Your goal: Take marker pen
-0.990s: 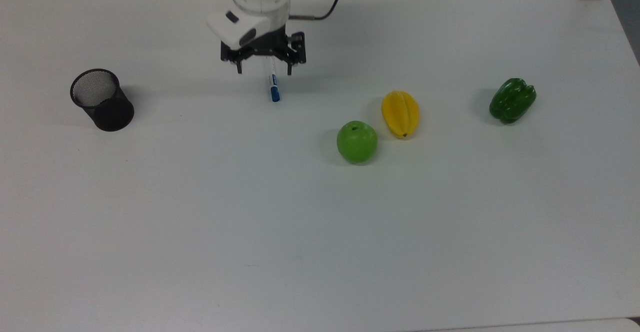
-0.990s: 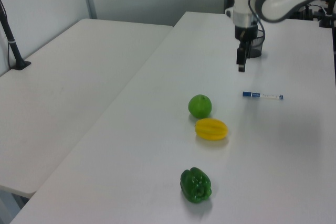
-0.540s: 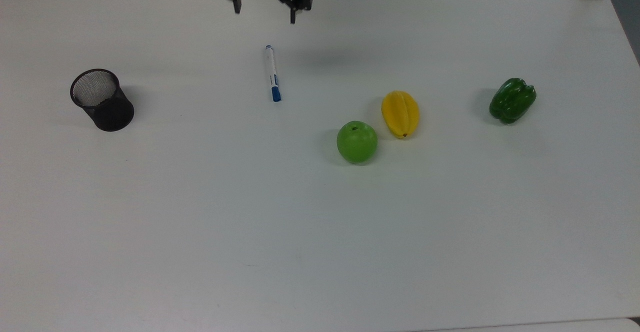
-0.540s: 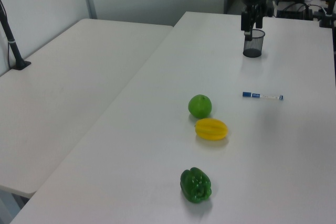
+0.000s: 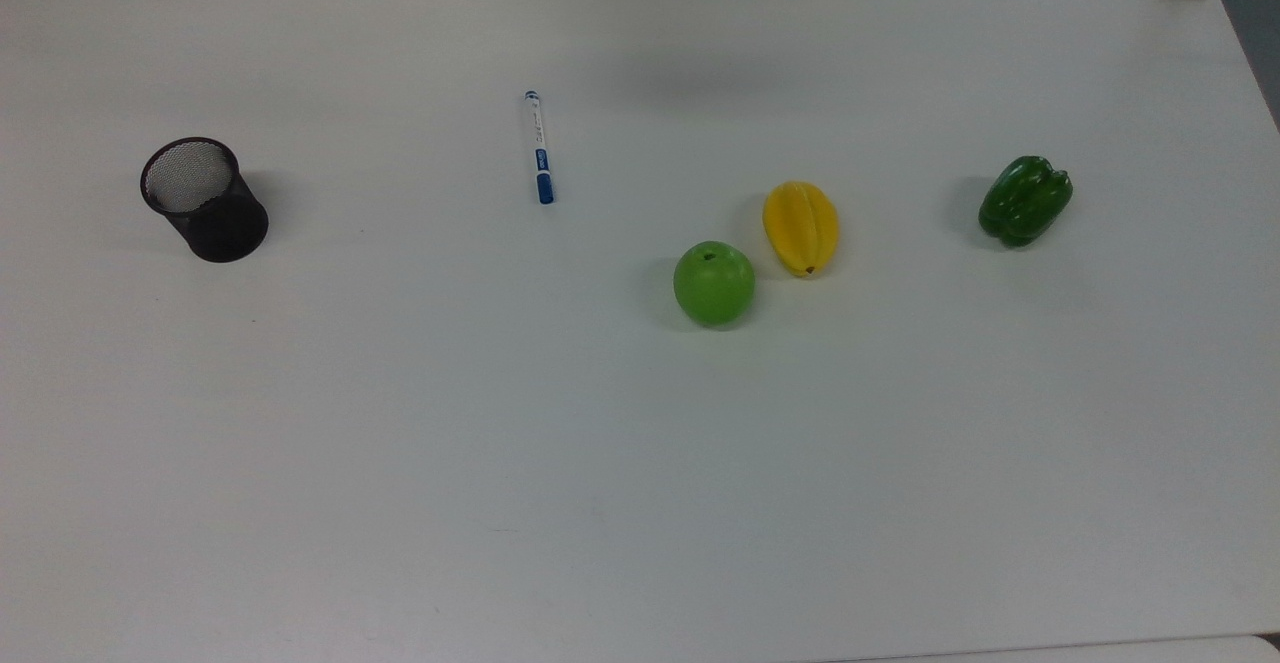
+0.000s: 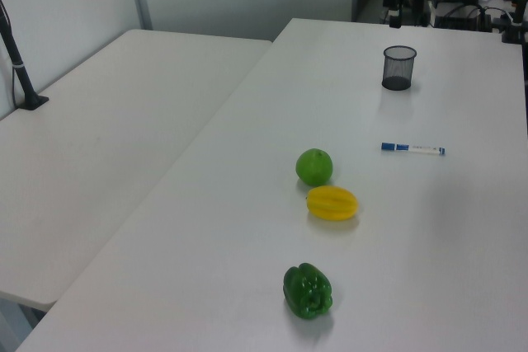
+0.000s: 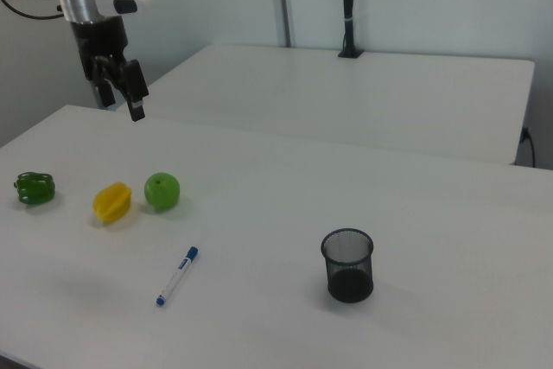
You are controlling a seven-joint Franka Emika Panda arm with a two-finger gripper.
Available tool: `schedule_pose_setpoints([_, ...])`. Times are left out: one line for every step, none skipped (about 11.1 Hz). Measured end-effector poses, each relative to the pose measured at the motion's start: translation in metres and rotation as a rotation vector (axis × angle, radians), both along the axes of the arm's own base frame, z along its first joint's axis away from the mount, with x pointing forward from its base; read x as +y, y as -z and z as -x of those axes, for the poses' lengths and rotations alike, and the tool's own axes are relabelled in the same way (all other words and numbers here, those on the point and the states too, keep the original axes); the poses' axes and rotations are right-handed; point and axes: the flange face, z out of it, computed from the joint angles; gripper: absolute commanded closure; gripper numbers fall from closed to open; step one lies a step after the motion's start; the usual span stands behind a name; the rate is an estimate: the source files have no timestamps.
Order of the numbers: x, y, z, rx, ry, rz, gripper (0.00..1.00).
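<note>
A: Where do the jaws [image 7: 121, 97] stand?

B: High above the table [image 5: 640, 493], with a plain gap showing between their two black tips, so they hang parted and hold nothing.

A: What lies nearest below them?

B: In the right view, the green apple [image 7: 162, 191] and the yellow starfruit [image 7: 112, 202], side by side and a good way beneath. The green pepper [image 7: 34, 188] sits farther off, towards the right view's left.

A: And the marker pen [image 5: 537, 147]?

B: Flat on the table, well apart from the jaws and nearer the camera in the right view than the fruit, touching nothing.

A: How will it handle?

B: My judgement: light and stiff, with a smooth round barrel that may roll or slip. I would close across the white barrel near the label band, at its middle, so it stays level.

A: Farthest off?

B: The black mesh cup [image 5: 204, 200], upright, well apart from pen and jaws.
</note>
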Motion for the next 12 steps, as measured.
schedule_pose_setpoints([-0.006, -0.005, 0.002, -0.007, -0.017, -0.015, 0.0])
schedule_pose_setpoints([-0.02, -0.009, 0.002, -0.015, -0.043, -0.027, 0.0])
schedule_pose_setpoints([-0.035, -0.012, 0.003, -0.022, -0.086, -0.034, 0.0])
schedule_pose_setpoints([-0.05, -0.014, 0.003, -0.028, -0.137, -0.037, 0.0])
schedule_pose_setpoints([-0.06, -0.016, 0.001, -0.047, -0.182, -0.036, 0.0])
schedule_pose_setpoints([-0.069, -0.018, -0.003, -0.082, -0.215, -0.032, 0.0])
schedule_pose_setpoints([-0.076, -0.019, -0.005, -0.105, -0.23, -0.029, 0.0])
schedule_pose_setpoints([-0.079, -0.019, -0.006, -0.11, -0.236, -0.029, 0.0])
schedule_pose_setpoints([-0.078, -0.017, -0.006, -0.107, -0.239, -0.03, 0.0])
schedule_pose_setpoints([-0.075, -0.016, -0.006, -0.104, -0.244, -0.03, 0.0])
schedule_pose_setpoints([-0.073, -0.015, -0.006, -0.101, -0.249, -0.031, 0.0])
schedule_pose_setpoints([-0.071, -0.014, -0.006, -0.099, -0.251, -0.031, 0.0])
